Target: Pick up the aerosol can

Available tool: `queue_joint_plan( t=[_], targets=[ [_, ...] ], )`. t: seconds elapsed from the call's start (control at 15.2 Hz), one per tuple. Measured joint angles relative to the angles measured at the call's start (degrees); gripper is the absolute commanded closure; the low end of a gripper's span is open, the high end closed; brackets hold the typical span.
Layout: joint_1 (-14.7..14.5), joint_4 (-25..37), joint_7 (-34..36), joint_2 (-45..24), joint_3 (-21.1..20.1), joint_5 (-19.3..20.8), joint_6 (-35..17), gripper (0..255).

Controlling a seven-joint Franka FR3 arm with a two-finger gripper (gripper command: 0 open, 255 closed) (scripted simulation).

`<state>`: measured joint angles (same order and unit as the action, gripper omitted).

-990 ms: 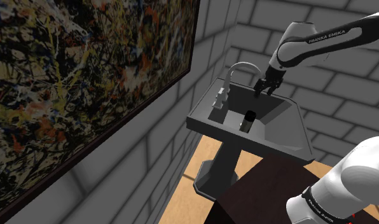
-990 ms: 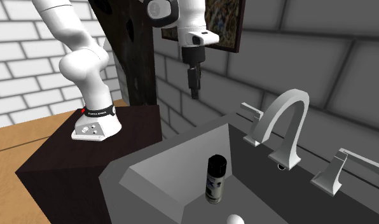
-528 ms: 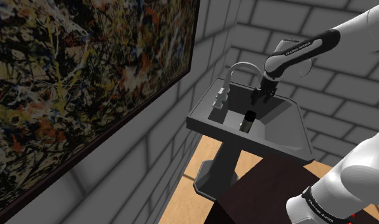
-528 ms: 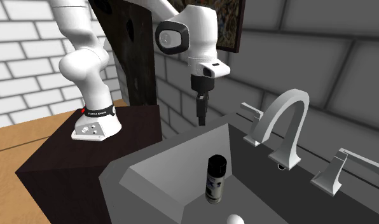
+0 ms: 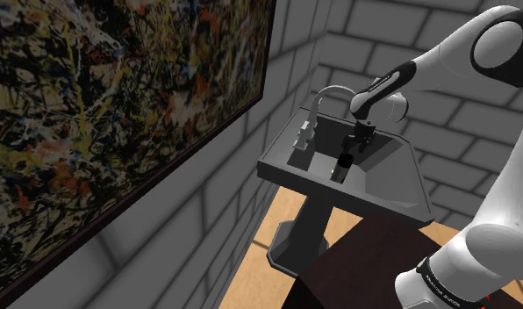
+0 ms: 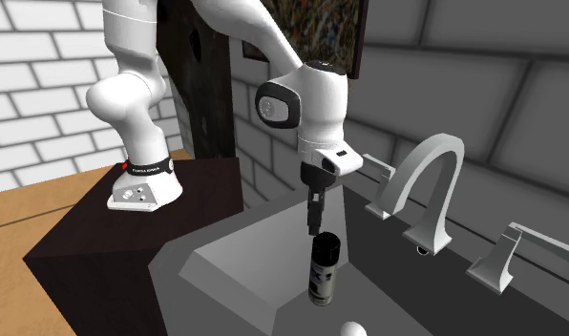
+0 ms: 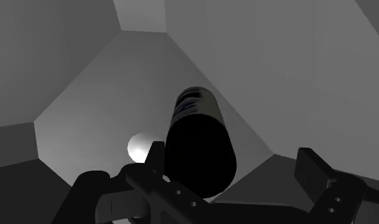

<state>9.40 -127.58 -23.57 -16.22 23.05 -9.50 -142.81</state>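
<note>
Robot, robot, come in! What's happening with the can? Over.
Gripper just above can, jaws open. Can upright in sink, not held. Nothing between them. Over.

The aerosol can (image 6: 324,272) has a smooth black cap with a faint sheen over a paler printed body. The sink (image 6: 235,258) is plain matt grey, and its tap (image 6: 428,177) is a lighter, metal-like grey. The pincer (image 6: 313,227) is matt black, the arm (image 6: 306,95) smooth glossy white. The stand (image 6: 82,253) shows dark wood grain, the floor (image 6: 15,215) pale planks.
</note>
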Motion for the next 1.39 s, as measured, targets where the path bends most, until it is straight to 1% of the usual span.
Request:
queue_joint_plan(
  t=[0.13,0.2,0.73,0.79,1.39],
  targets=[
    [2.0,2.7,-2.5,-4.7,-0.9,-2.6,-1.0,0],
    [2.5,3.6,-3.0,-6.1,-1.3,-3.2,-1.1,0],
    [4.4,5.1,-5.1,-11.8,-3.5,-6.4,-4.8,0],
    [4.5,5.2,-5.3,-12.1,-3.7,-6.5,-5.1,255],
    [4.6,5.3,-5.4,-12.2,-3.8,-6.7,-5.3,255]
  ],
)
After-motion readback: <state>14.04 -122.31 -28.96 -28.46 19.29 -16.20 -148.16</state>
